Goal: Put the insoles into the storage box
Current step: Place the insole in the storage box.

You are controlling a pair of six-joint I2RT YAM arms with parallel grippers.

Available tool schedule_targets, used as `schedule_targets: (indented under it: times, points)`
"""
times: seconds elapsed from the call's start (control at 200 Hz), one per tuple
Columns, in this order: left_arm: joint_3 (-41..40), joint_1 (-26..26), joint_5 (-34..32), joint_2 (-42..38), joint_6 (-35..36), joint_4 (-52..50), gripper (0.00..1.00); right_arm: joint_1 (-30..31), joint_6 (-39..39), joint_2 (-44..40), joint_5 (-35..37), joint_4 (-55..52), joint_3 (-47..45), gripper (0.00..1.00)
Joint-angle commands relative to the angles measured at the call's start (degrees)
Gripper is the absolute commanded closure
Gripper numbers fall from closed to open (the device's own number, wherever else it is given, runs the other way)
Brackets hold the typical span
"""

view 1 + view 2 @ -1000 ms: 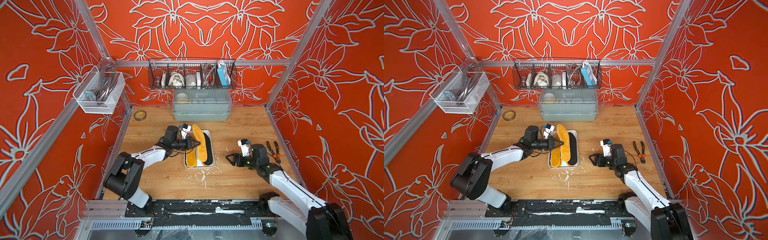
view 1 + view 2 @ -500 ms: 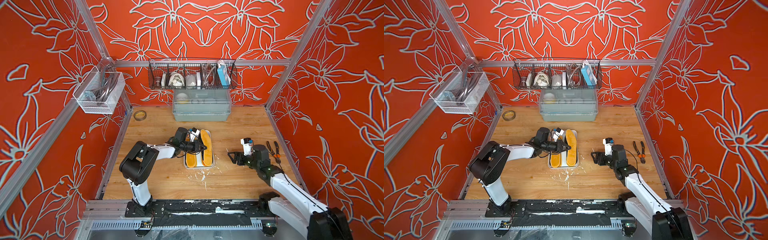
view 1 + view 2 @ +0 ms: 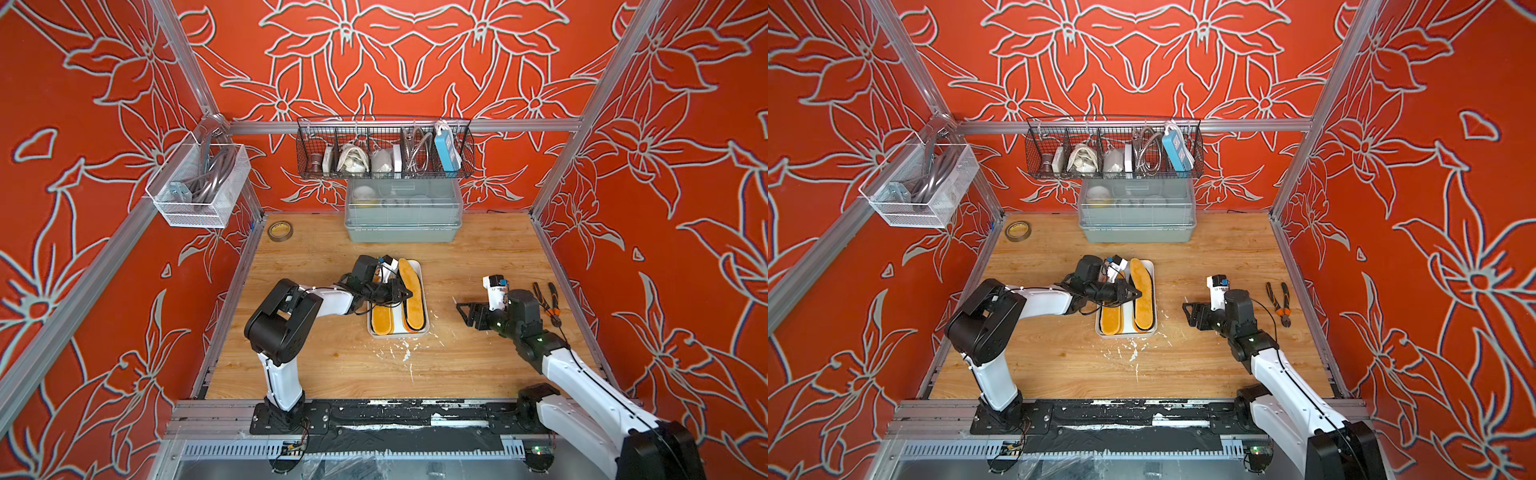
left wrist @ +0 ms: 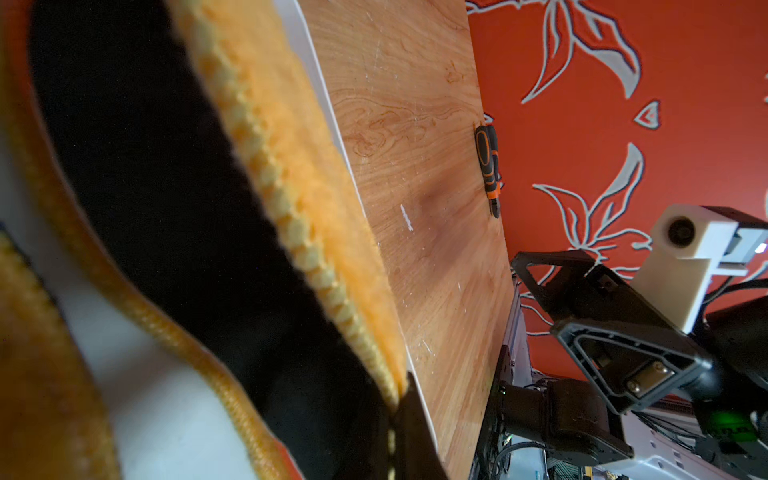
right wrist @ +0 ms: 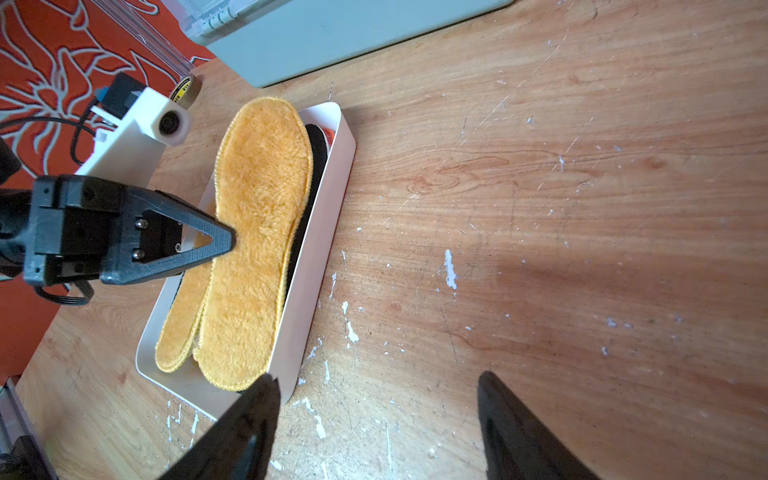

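Left gripper (image 5: 226, 245) pinching, right gripper (image 5: 378, 380) empty.
Left is clamped on the fuzzy amber-yellow insole (image 5: 257, 232) at its edge, inside the shallow white plastic tray (image 5: 328, 232); right gapes wide above wooden worktop (image 5: 540, 208).

Both top views look down from high over the whole counter (image 3: 478, 257); wrist views sit close, sharing the box (image 5: 320, 266).

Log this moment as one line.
left tool: shut on top insole edge | top insole: over stack in box | right tool: open, empty, over table beside box
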Motion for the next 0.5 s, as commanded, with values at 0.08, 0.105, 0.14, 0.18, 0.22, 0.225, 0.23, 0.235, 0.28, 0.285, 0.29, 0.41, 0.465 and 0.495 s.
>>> schedule_targets:
  times: [0.08, 0.105, 0.14, 0.18, 0.22, 0.225, 0.23, 0.235, 0.28, 0.285, 0.29, 0.41, 0.465, 0.495]
  points:
    - [2.5, -0.1, 1.2, 2.7, -0.6, 0.6, 1.0, 0.2, -0.6, 0.3, 0.6, -0.2, 0.3, 0.23]
    - [2.6, -0.1, 1.4, 2.9, -0.9, 0.8, 1.0, 0.3, -0.6, 0.4, 0.6, -0.2, 0.3, 0.23]
    - [2.7, -0.1, 1.7, 3.2, -1.0, 1.1, 1.0, 0.2, -0.5, 0.4, 0.7, -0.3, 0.3, 0.23]
    - [2.8, -0.2, 1.9, 3.5, -1.1, 1.2, 1.0, 0.2, -0.5, 0.5, 0.7, -0.3, 0.3, 0.23]
    - [2.9, -0.2, 1.8, 3.7, -1.1, 1.0, 1.0, 0.2, -0.6, 0.6, 0.6, -0.3, 0.4, 0.23]
    - [2.9, -0.2, 1.8, 3.7, -1.0, 1.0, 1.0, 0.2, -0.6, 0.6, 0.6, -0.3, 0.4, 0.23]
    - [2.9, -0.2, 1.8, 3.7, -1.0, 1.0, 1.0, 0.2, -0.6, 0.6, 0.6, -0.3, 0.4, 0.23]
    - [2.9, -0.2, 1.8, 3.7, -1.0, 1.0, 1.0, 0.2, -0.5, 0.6, 0.6, -0.3, 0.4, 0.23]
    - [2.9, -0.2, 1.8, 3.9, -1.0, 0.9, 1.0, 0.2, -0.5, 0.7, 0.7, -0.3, 0.4, 0.23]
    - [2.9, -0.2, 1.8, 4.0, -1.0, 0.8, 1.0, 0.2, -0.5, 0.7, 0.7, -0.3, 0.4, 0.23]
    - [2.9, -0.2, 1.8, 3.9, -1.0, 0.8, 1.0, 0.2, -0.4, 0.7, 0.7, -0.3, 0.4, 0.23]
    - [3.2, -0.2, 0.6, 3.9, -0.4, -1.1, 0.87, 0.2, -0.4, 1.1, 0.9, -0.3, 0.5, 0.23]
    - [3.3, -0.2, 0.3, 3.6, 0.0, -2.3, 0.78, 0.2, -0.5, 1.4, 1.0, -0.3, 0.5, 0.23]
    - [3.4, -0.2, 0.1, 3.6, 0.1, -2.7, 0.74, 0.2, -0.4, 1.4, 1.0, -0.2, 0.6, 0.23]
